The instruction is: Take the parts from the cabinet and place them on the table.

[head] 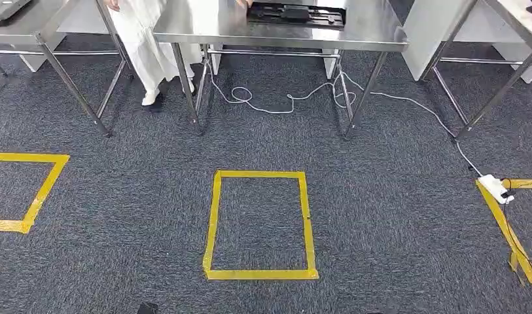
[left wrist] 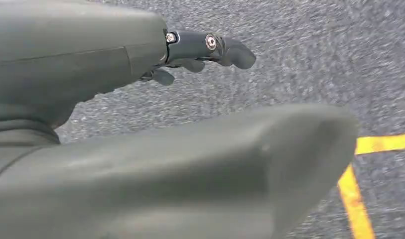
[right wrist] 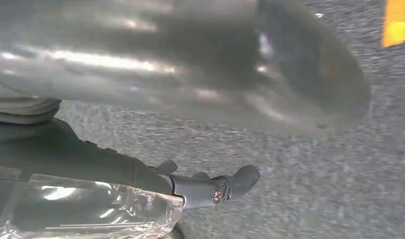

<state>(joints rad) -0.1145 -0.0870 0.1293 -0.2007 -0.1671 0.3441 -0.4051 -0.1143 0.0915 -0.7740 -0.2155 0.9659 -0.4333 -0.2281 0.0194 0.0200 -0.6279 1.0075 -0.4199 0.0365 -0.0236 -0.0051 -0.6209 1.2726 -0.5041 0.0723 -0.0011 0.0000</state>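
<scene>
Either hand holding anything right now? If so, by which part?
Left hand holds nothing. By the right hand lies clear plastic film, over the back of the hand; whether it is gripped, and by which part, cannot be told.

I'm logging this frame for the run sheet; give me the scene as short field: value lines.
floor: grey carpet with a yellow tape rectangle
table ahead: steel table carrying a black part
person: white clothing beside that table
left hand: over carpet, holding nothing
right hand: clear plastic wrap against it; grip unclear
</scene>
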